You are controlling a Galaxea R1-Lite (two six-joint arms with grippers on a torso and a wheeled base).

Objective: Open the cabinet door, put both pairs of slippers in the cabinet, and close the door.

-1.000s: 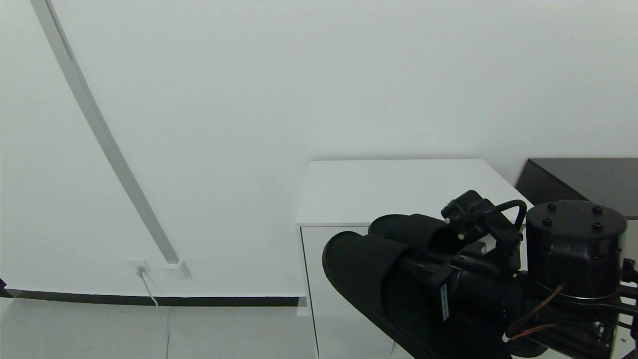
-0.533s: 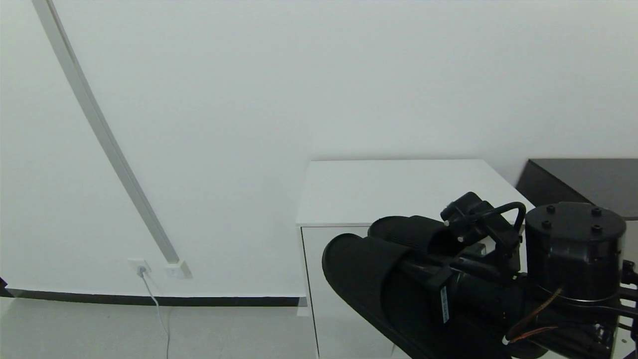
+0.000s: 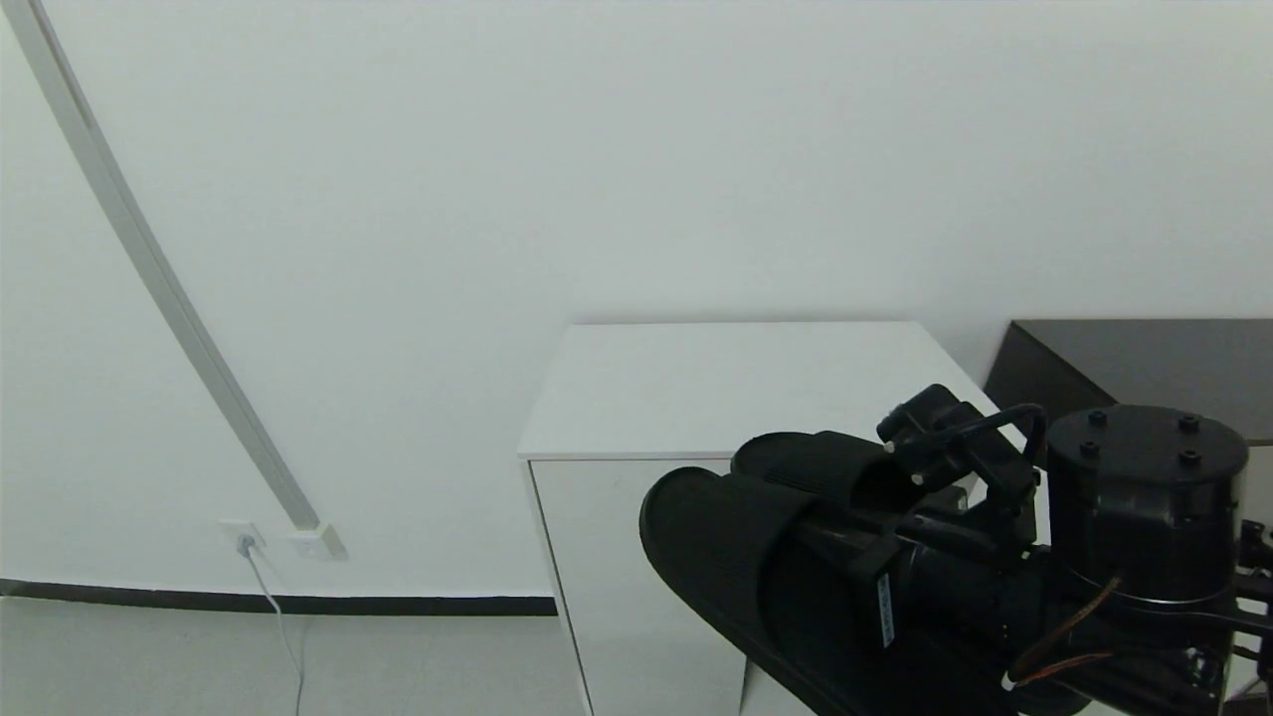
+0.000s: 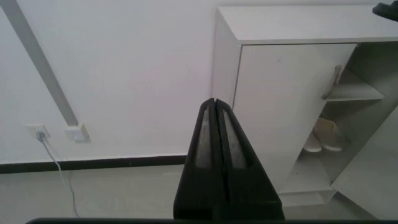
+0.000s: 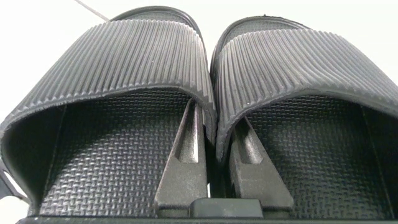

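Observation:
My right gripper is shut on a pair of black ribbed slippers, one finger inside each, pinching their inner walls together. In the head view the black slippers hang in front of the white cabinet, at its right front. The left wrist view shows the cabinet with its right door swung open. A pair of white slippers lies on a lower shelf inside. My left gripper is shut on nothing, left of the cabinet and well above the floor.
A closed cabinet panel with a metal handle stands beside the opening. A dark tabletop adjoins the cabinet on the right. On the wall to the left are a slanted strip and a socket with a cable.
The whole head picture has shifted left, so the camera moved; the cabinet now sits farther left in it. My right arm with the black slippers keeps its place in the picture.

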